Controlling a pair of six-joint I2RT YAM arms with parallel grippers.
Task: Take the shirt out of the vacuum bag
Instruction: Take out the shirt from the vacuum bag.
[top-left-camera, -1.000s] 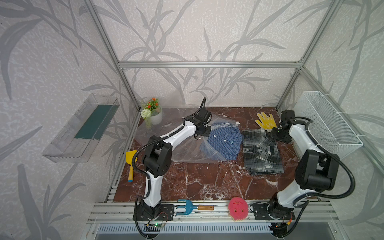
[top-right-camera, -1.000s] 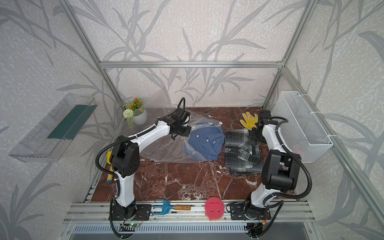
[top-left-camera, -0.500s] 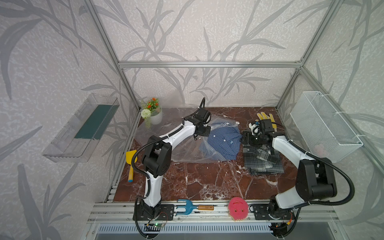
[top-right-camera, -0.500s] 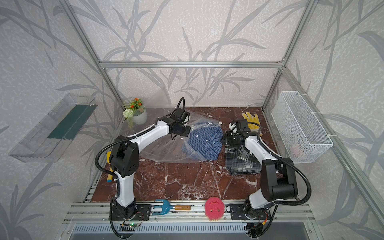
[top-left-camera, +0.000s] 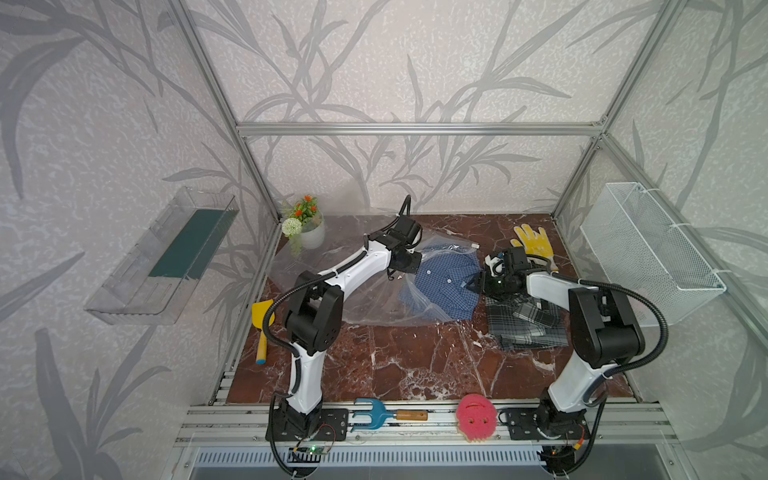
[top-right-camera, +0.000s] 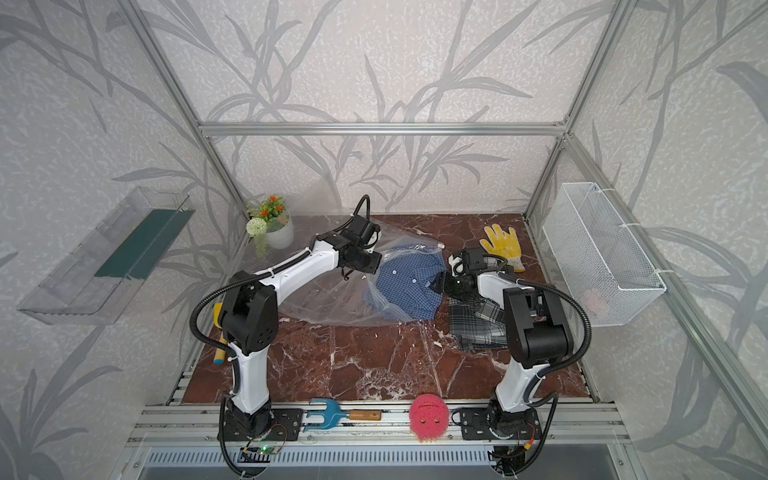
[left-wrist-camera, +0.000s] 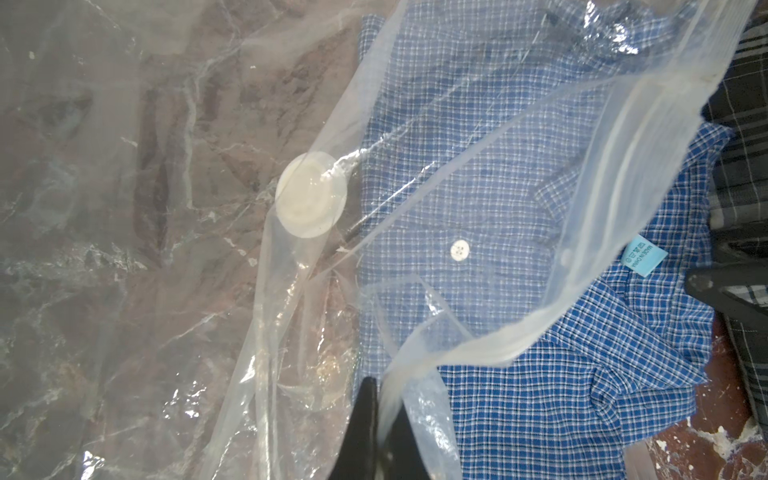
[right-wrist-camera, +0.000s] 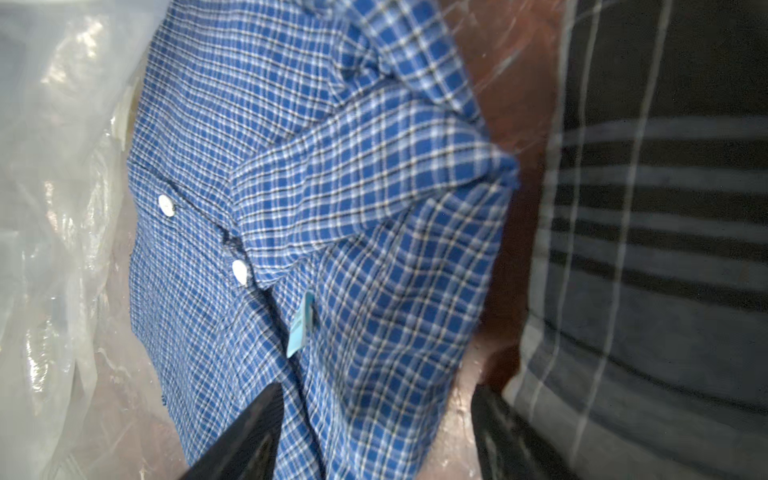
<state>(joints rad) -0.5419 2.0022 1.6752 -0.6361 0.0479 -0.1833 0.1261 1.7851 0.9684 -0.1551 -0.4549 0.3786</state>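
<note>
The blue checked shirt (top-left-camera: 440, 286) (top-right-camera: 409, 284) lies partly inside the clear vacuum bag (top-left-camera: 365, 299) (top-right-camera: 328, 299), its collar end sticking out of the bag's mouth. My left gripper (left-wrist-camera: 384, 415) (top-left-camera: 397, 274) is shut on the bag's zip-seal edge (left-wrist-camera: 478, 340) and holds the upper layer off the shirt (left-wrist-camera: 540, 374). The round white valve (left-wrist-camera: 311, 194) sits beside the shirt. My right gripper (right-wrist-camera: 374, 415) (top-left-camera: 482, 284) is open at the collar end, one finger over the shirt (right-wrist-camera: 332, 187) and one at the edge of the grey plaid shirt beside it.
A grey plaid shirt (top-left-camera: 523, 324) (right-wrist-camera: 665, 249) lies right of the blue one, under my right arm. A yellow glove (top-left-camera: 534, 245) lies at the back right, a flower pot (top-left-camera: 307, 228) at the back left. A wire basket (top-left-camera: 648, 245) hangs on the right wall.
My right arm has swung from beside the yellow glove over to the shirt's collar end, and its jaws have opened wider. The left arm has not moved.
</note>
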